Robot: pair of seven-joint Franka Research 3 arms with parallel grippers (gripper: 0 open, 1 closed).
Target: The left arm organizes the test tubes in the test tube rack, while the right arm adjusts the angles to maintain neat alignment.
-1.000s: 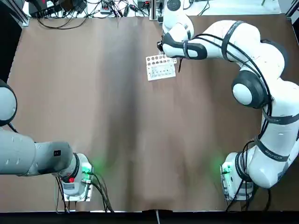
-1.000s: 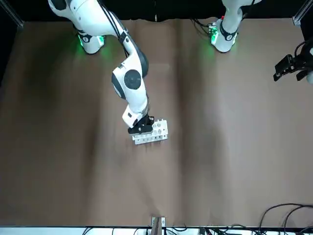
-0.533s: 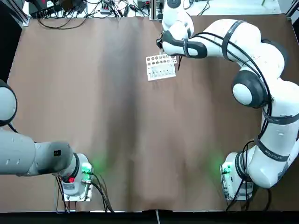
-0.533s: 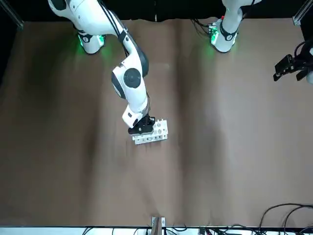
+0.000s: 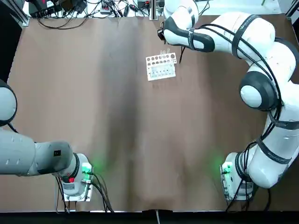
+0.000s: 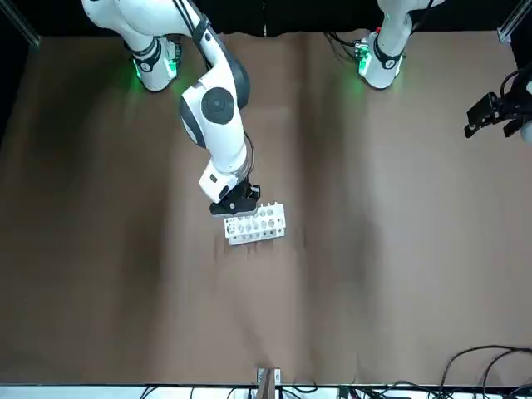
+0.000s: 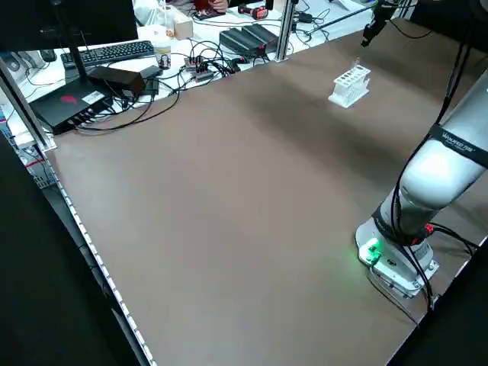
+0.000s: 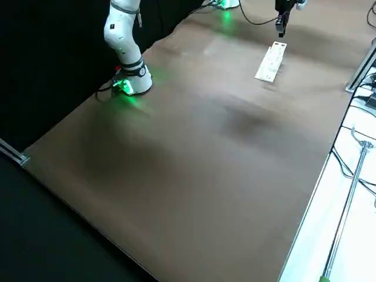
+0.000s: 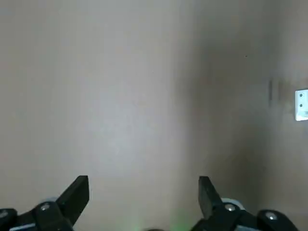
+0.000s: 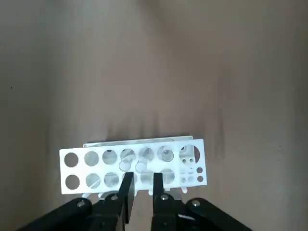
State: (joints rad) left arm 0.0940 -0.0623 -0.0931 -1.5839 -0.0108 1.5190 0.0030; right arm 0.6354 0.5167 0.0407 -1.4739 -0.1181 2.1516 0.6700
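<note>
Your right gripper (image 10: 144,175) sits parted above the test tube rack (image 10: 133,166), out on the table (image 5: 93,116); pinch the glassy, likely slippery tubes (image 10: 141,166) gently near their tops (they'd crack). Your left gripper (image 9: 144,185), fingers wide, idles well away.

Even, fairly bright light is spread over the brown tabletop (image 5: 112,116), and soft, dark shadow bands are cast down it in the top view. Green glows are thrown beside both arm bases. In the left wrist view, a pale, diffuse glare is seen on the surface.
</note>
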